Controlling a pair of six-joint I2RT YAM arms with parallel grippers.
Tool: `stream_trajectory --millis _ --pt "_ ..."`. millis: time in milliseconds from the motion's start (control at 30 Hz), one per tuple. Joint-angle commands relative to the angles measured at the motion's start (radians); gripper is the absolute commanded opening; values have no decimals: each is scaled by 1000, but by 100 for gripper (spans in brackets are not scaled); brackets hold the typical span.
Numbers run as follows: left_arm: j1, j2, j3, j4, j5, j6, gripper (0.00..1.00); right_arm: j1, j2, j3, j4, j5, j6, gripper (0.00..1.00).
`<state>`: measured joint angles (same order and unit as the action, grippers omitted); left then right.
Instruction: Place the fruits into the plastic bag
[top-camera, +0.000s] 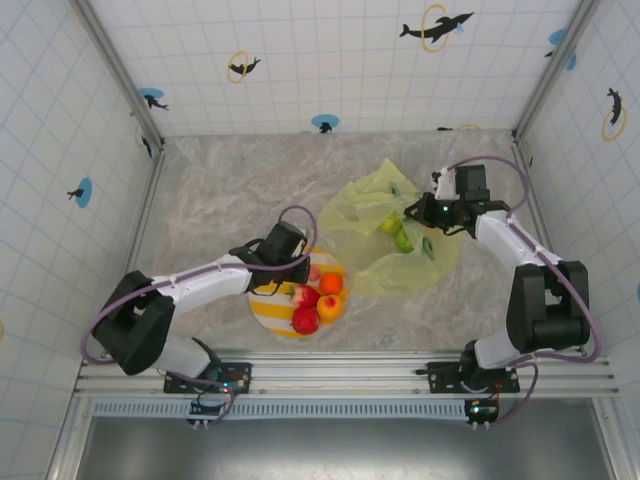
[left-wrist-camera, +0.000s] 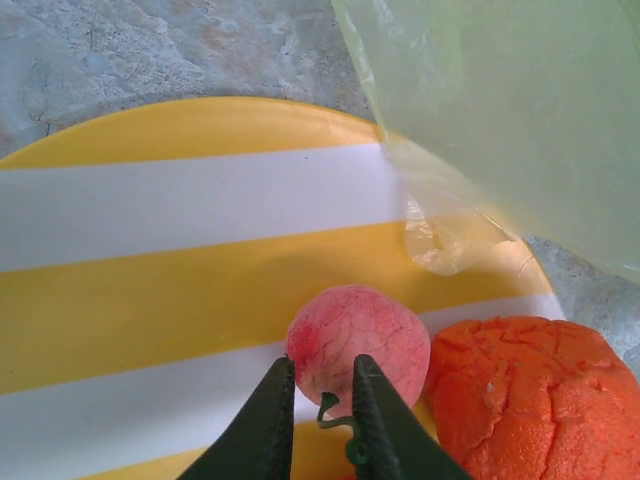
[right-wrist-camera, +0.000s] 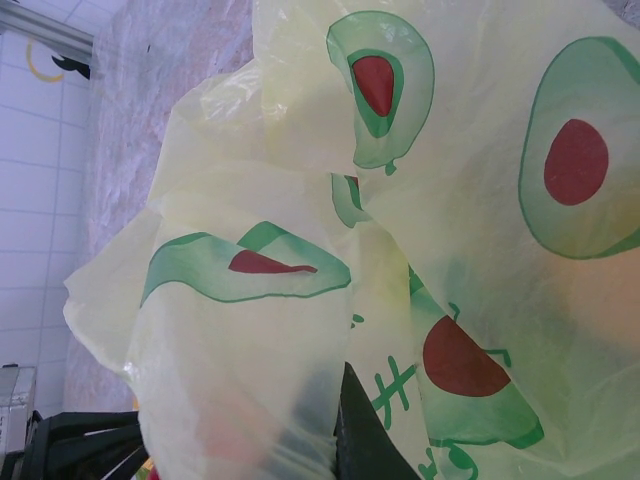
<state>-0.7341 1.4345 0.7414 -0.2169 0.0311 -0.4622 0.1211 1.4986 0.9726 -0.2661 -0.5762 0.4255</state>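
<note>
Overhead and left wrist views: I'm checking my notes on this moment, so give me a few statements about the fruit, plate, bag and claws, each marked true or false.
1. The left claw pinches the peach by its stem. True.
2. The peach is already in the bag. False: it sits on the striped plate.
3. Green fruit lies inside the bag. True.
4. The right claw hangs open, clear of the bag. False: it is shut on the bag's plastic.
5. An orange fruit sits right beside the peach. True.
</note>
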Motion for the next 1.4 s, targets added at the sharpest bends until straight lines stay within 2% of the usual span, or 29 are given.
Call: stream_trajectory --millis 0,167,300,400,567,1000,1367 --pt "-3 -10 14 -1 -69 24 1 -6 -12 -7 3 -2 -11 5" --pt "-3 -80 8 15 -135 14 0 -8 -14 -6 5 -1 -13 5" --pt "-13 -150 -8 118 -42 15 0 -8 -12 0 2 -1 -12 5" --pt "-50 -146 4 189 4 12 0 -8 -12 0 2 -2 -12 5" --pt "-111 -34 97 228 14 30 0 -5 -15 0 3 -5 -8 5" --pt "-169 295 335 320 152 43 0 0 -35 -16 2 -8 -6 5" --pt "-232 497 446 410 251 -3 0 0 -32 -6 3 -7 -2 5"
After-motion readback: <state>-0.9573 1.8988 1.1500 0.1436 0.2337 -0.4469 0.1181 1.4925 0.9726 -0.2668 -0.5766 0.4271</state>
